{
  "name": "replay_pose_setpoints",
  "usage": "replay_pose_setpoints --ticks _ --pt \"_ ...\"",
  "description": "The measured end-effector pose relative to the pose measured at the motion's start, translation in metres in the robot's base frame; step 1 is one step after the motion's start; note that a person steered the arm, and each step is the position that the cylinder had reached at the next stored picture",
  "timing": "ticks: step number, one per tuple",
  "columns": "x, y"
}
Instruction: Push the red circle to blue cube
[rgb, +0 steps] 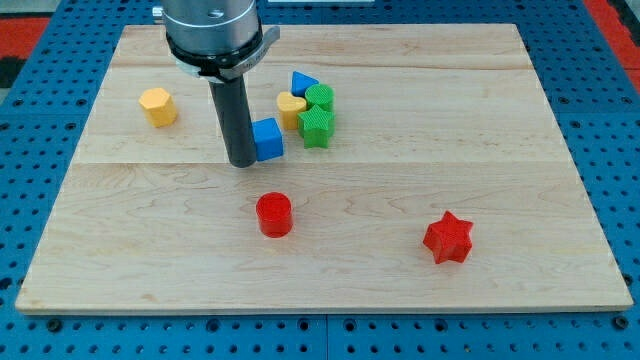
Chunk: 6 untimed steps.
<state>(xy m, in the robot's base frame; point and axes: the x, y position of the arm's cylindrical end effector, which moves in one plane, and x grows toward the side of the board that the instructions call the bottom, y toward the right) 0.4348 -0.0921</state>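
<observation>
The red circle (273, 214) lies on the wooden board a little below the middle. The blue cube (267, 138) lies above it, toward the view's top. My tip (242, 161) stands just left of the blue cube, touching or nearly touching its left side, and above and slightly left of the red circle, with a gap of bare board between the tip and that block.
A yellow heart (291, 107), a blue triangle (303, 83), a green circle (320, 97) and a green star-like block (316, 127) cluster right of the blue cube. A yellow hexagon (158, 106) lies at the left. A red star (447, 238) lies at lower right.
</observation>
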Motion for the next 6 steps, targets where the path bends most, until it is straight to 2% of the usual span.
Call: replay_pose_setpoints --ticks 3,4,5,6 --pt "-0.024 0.017" --pt "-0.018 0.017" --pt "0.012 0.007" --pt "0.025 0.050"
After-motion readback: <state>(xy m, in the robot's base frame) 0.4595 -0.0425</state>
